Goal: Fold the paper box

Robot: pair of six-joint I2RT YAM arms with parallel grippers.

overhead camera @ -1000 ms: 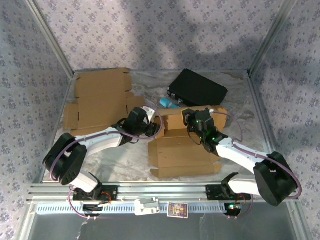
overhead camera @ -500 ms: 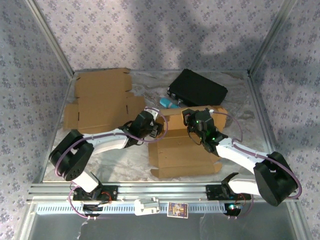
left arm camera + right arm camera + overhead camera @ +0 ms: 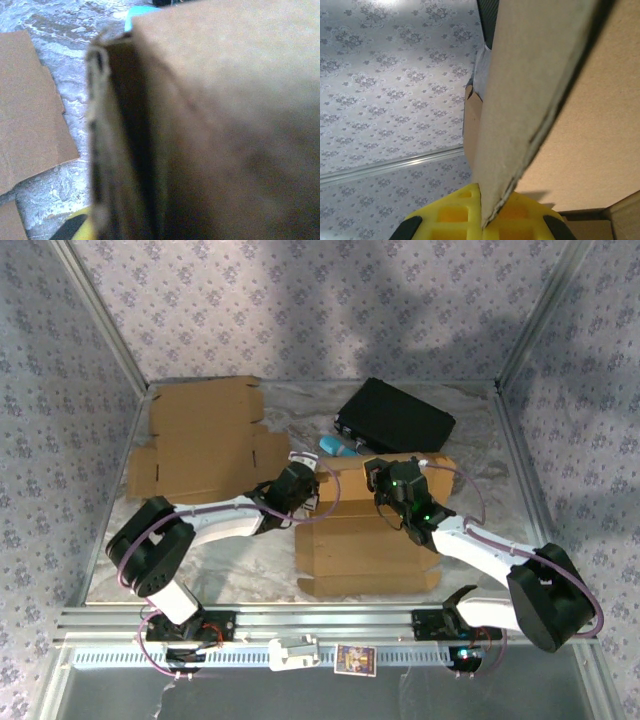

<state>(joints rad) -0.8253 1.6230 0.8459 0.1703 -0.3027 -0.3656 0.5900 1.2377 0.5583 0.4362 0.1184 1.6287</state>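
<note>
Black case, teal item beside it (partly hidden), floral walls

Bare table lies open left of the paper box; flat cardboard and a black case crowd the back.

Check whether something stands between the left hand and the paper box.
Nothing visible does. The left hand sits right against the left side of the paper box, with no other object between them.

White arm links, black joints, purple cables, yellow fingers.
</note>
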